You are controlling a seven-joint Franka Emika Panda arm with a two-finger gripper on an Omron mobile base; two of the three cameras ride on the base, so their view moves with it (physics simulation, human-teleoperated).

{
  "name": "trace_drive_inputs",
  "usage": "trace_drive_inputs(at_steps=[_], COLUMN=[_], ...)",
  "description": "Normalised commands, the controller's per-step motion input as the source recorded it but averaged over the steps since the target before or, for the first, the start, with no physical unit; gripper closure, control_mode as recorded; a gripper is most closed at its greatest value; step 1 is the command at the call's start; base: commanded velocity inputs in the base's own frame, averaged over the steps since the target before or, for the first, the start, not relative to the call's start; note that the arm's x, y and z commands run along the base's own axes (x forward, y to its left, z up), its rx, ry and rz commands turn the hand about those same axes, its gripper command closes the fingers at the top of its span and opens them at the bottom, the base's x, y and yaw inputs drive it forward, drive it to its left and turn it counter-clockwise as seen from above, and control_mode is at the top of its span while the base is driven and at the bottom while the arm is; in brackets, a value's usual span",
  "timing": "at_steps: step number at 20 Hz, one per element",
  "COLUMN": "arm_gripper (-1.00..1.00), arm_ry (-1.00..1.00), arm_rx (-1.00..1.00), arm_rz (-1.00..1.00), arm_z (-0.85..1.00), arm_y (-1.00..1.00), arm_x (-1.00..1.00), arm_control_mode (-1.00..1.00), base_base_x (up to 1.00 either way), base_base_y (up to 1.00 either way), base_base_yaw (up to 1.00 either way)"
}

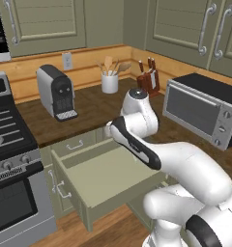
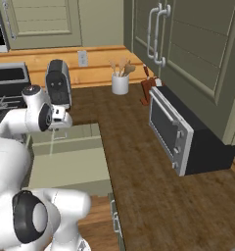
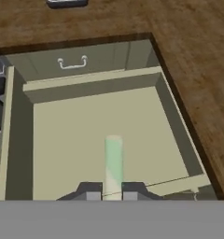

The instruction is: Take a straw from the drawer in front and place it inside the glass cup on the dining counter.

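My gripper [image 3: 113, 191] hangs above the open sage-green drawer [image 3: 76, 135] and is shut on the straw [image 3: 113, 163], a pale yellow-green stick that points down toward the drawer floor. From the right base view the straw [image 2: 52, 142] is a thin line dropping from the gripper [image 2: 58, 122] over the drawer [image 2: 70, 166]. In the left base view the drawer [image 1: 98, 173] stands pulled out below the arm, with nothing lying on its floor. The glass cup and the dining counter are out of view.
On the wooden worktop behind the drawer stand a coffee machine [image 1: 57, 91], a white crock of utensils [image 1: 109, 79], a knife block [image 1: 148, 79] and a toaster oven [image 1: 200, 108]. A stove [image 1: 7, 140] borders the drawer on the left.
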Motion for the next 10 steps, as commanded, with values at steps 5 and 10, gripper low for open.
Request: trace_drive_inputs(at_steps=[5,10], arm_gripper=[1.0,1.0], arm_ry=[-0.01,0.0], arm_rx=[0.0,0.0], arm_rz=[0.0,0.0], arm_z=[0.0,0.0], arm_y=[-0.08,0.0], arm_x=[-0.22,0.0], arm_control_mode=[1.0,1.0], base_base_x=[-0.59,-1.0], base_base_y=[-0.02,0.0], base_base_yaw=[0.0,0.0])
